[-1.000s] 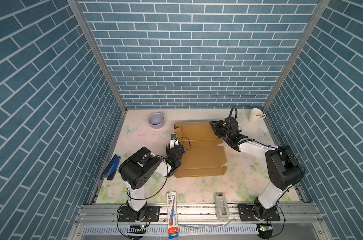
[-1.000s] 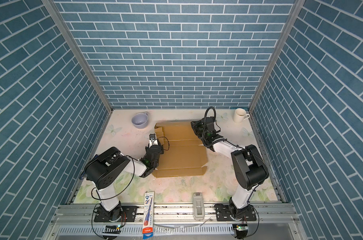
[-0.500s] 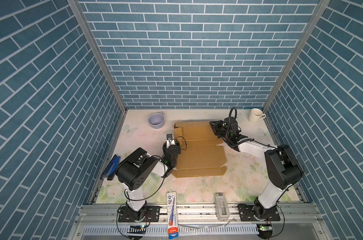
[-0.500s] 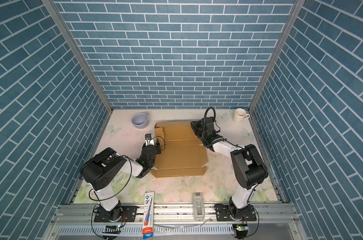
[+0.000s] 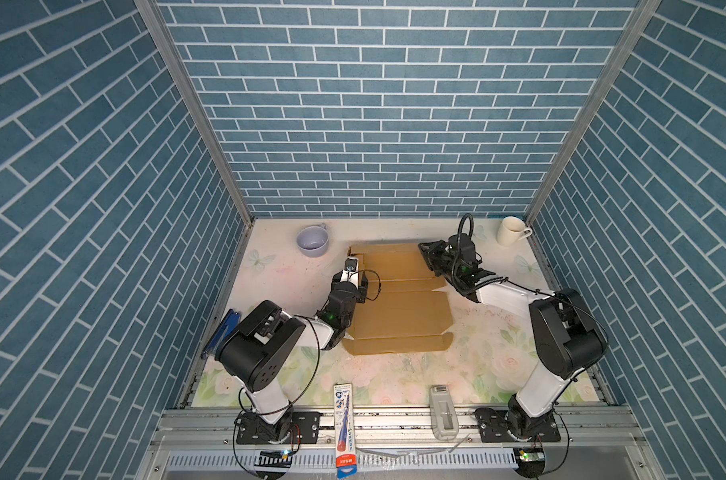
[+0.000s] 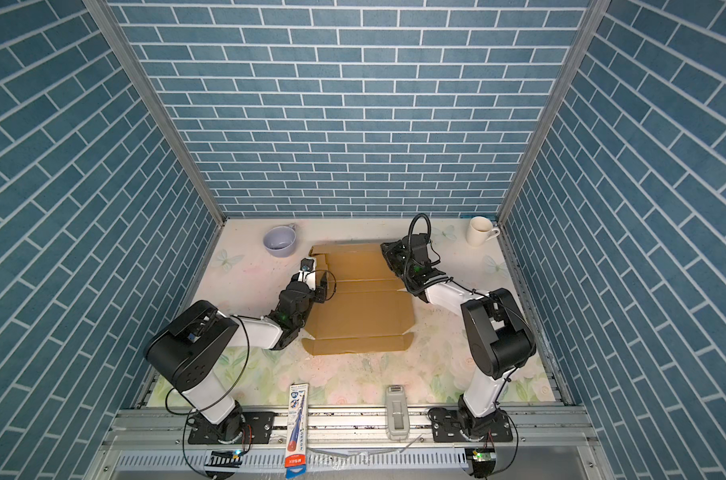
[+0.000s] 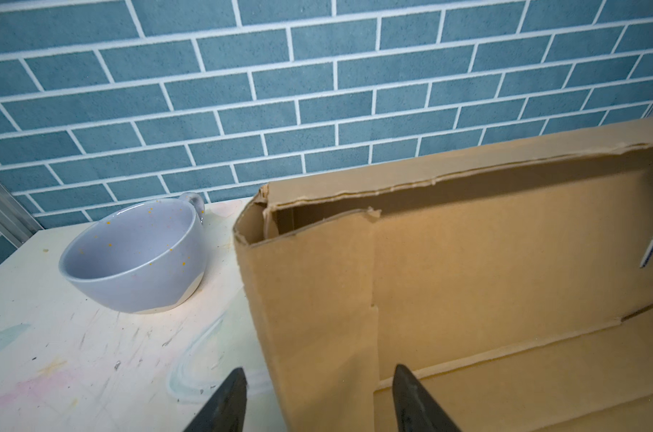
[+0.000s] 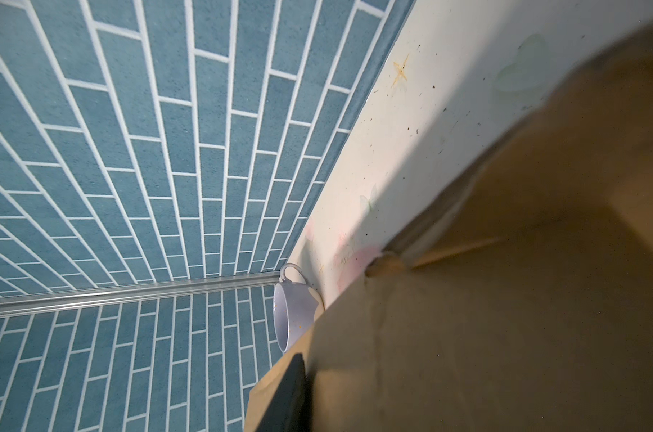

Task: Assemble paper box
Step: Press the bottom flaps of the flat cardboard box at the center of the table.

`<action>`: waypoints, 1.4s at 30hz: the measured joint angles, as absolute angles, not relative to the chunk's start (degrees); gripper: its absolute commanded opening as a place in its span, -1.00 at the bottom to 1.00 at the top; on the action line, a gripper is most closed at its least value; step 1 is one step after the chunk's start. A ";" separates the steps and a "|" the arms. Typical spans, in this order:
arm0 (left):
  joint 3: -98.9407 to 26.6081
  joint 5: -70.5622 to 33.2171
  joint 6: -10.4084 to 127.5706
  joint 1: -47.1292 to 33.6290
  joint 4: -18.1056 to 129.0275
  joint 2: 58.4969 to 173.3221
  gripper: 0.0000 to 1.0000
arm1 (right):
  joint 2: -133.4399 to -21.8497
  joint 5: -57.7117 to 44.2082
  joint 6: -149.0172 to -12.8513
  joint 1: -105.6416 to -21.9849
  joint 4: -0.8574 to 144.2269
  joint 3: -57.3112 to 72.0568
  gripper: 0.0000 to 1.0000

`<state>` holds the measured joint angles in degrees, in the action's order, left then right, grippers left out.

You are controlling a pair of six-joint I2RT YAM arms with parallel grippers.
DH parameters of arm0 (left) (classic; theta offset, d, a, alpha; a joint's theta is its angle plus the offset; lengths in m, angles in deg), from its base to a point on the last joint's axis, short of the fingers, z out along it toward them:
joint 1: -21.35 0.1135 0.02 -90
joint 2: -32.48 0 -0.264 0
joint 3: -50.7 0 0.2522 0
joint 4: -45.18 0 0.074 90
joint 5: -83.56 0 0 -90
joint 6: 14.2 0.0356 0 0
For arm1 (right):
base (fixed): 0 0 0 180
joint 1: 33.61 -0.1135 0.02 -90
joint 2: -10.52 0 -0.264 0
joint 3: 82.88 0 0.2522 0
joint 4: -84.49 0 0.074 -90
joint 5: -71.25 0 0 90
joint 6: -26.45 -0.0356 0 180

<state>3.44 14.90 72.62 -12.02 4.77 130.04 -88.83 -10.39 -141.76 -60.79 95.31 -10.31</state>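
The paper box point(image 5: 398, 316) lies in the far middle of the table point(image 5: 498, 365), between the two arms, half made: its far tray section has walls raised, while the near lid panel and its front flap point(image 5: 394, 345) lie flat toward the robot, presumably because the tray must hold its shape before the lid can fold over; the left gripper point(image 7: 318, 368) stands well open, its two fingertips astride the upright left wall with cardboard between them and a gap on either side, holding nothing; I judge that it straddles the wall so as to catch it should it spring outward, since the folded corner by the back wall point(image 7: 467, 164) gapes a little and looks frayed; the right gripper point(image 5: 427, 251) is at the opposite side wall near the far corner, jaws narrow, one finger point(image 8: 291, 392) flat on one face of the cardboard and its mate hidden behind the sheet, which reads as a pinch on that wall, probably to keep the box from sliding and that side upright; the lavender cup point(image 7: 130, 254) sits just beside the far left corner, apart from it, and the white mug point(image 5: 512, 230) sits well clear at the far right, so neither hinders a fold.
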 measured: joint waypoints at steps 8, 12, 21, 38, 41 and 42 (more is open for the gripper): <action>0.23 11.16 72.64 -8.15 8.84 130.10 0.23 | -88.87 -9.95 -141.76 -60.83 95.09 -9.70 -0.44; -1.67 9.06 72.69 -7.51 9.73 131.11 0.17 | -89.20 -9.82 -141.76 -60.83 95.09 -9.61 -0.44; -3.90 6.62 72.86 -7.27 11.81 132.73 -0.11 | -89.84 -9.49 -141.79 -60.88 95.12 -8.91 -0.44; -6.22 7.01 72.34 -6.73 14.56 132.90 -1.00 | -89.84 -9.47 -141.81 -60.88 95.12 -8.91 -0.44; -6.44 6.97 72.34 -6.73 15.11 132.90 -1.00 | -89.84 -9.45 -141.81 -60.90 95.12 -8.91 -0.39; -6.57 6.92 72.34 -6.73 15.37 132.90 -1.00 | -89.84 -9.43 -141.90 -60.92 95.14 -8.91 -0.35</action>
<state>-6.57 6.92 72.34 -6.73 15.37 132.90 -89.84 -9.43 -141.90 -60.92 95.14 -8.91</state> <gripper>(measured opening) 0.096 0.296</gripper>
